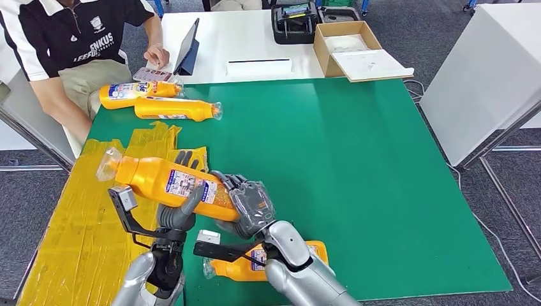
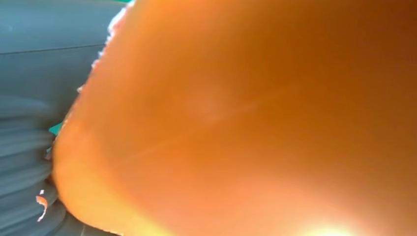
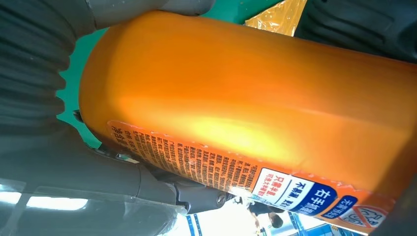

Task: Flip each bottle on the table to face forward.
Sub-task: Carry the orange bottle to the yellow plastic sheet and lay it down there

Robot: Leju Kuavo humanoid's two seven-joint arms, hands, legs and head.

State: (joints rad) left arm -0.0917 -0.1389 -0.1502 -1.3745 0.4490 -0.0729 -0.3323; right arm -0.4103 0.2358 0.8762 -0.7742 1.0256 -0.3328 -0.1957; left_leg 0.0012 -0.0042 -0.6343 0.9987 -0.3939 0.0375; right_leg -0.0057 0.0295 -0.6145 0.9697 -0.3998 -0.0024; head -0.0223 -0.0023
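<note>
In the head view, both arms hold one orange detergent bottle (image 1: 169,183) lifted above the near left part of the green counter (image 1: 357,166), its clear-wrapped cap end pointing left and far. The left robot hand (image 1: 182,210) wraps the body from below, with fingers showing over the far edge; the right robot hand (image 1: 250,204) clasps the base end. A second bottle (image 1: 268,261) lies on the counter under the right forearm, and two more bottles (image 1: 159,101) lie at the far left, beside a seated person (image 1: 76,44). Yellow tape (image 1: 76,217) covers the left strip.

The left wrist view is close against the smooth orange wall of the bottle (image 2: 246,118), with the ribbed cover alongside.

In the right wrist view, the bottle (image 3: 246,103) shows a glossy wall and a printed back label (image 3: 236,172).

It looks rigid but slick; I judge it moderately heavy if full. The wide body mid-section, on the label, seems the surest hold.
</note>
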